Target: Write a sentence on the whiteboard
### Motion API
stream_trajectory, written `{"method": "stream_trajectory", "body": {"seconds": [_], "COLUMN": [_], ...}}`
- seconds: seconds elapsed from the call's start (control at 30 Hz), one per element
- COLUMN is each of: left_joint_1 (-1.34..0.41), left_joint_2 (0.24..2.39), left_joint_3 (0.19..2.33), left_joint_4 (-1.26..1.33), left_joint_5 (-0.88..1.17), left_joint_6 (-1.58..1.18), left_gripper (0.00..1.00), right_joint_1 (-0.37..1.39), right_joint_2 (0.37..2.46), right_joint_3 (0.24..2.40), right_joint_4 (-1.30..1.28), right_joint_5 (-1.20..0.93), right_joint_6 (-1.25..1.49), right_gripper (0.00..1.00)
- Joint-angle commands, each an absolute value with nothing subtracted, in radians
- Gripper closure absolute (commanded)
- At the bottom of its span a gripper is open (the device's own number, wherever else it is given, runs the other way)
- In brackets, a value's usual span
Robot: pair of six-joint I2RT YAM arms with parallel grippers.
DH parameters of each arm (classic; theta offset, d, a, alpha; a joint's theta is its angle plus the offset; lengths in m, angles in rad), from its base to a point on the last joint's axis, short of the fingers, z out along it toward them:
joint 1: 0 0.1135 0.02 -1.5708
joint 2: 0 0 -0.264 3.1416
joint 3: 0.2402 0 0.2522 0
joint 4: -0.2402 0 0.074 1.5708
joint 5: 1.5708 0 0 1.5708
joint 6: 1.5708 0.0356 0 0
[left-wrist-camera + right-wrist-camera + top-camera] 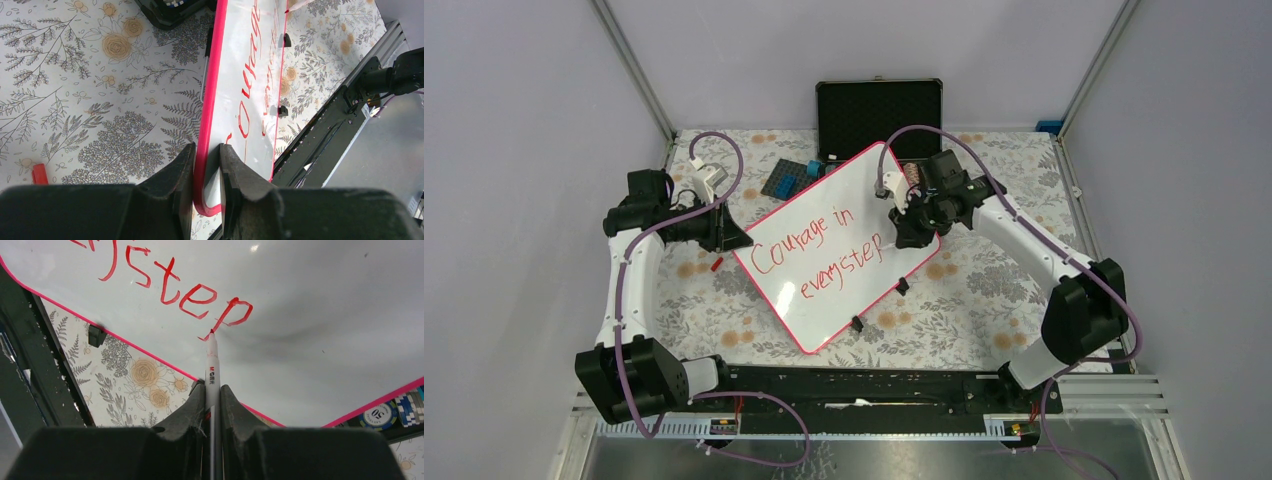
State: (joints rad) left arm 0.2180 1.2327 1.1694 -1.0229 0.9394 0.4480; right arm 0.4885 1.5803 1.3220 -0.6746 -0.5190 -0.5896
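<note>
The sentence (816,250) sits in red on the whiteboard (864,190), two handwritten lines climbing from 8 o'clock toward 2 o'clock in the top view. The board's long axis runs the same way. It lies on the middle of the table, turned like a diamond. It is glossy and white, with a thin pink-red frame and rounded corners. Two small black clips (902,285) sit on its long edge toward 5 o'clock.

My right gripper (212,385) is clamped on a slim white marker (212,360). The jaws are pressed against its barrel, which shows between them. The marker points straight away from my wrist, and its red tip hovers just off the board at the foot of the last "p".

My left gripper (207,150) is at the board's 9 o'clock corner. Its dark, matte fingers are nearly together, one on each side of the frame, pinching the rim.

Under the board is a cloth (984,290) printed with grey ferns and tan roses. A small red piece (716,265) lies on it just beside the left gripper, toward 7 o'clock. At 12 o'clock a black case (879,115) stands open, lined with dimpled foam.
</note>
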Motion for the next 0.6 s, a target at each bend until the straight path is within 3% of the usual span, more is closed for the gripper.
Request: {"method": "stream_trajectory", "body": {"seconds": [0.0, 0.57], "left_joint_1": [0.209, 0.209], "left_joint_2": [1.244, 1.241], "left_joint_3": [1.165, 1.163], "left_joint_4": [-0.999, -0.999], "left_joint_5": [0.909, 0.904], "left_joint_6": [0.491, 0.491], "left_gripper": [0.96, 0.94], "right_joint_1": [0.444, 0.417], "right_joint_2": [1.516, 1.560], "right_joint_3": [1.348, 1.329], "right_joint_4": [-0.729, -0.660], "right_joint_5": [-0.559, -0.523], "right_joint_6": [-0.617, -0.621], "right_gripper": [1.00, 1.00]}}
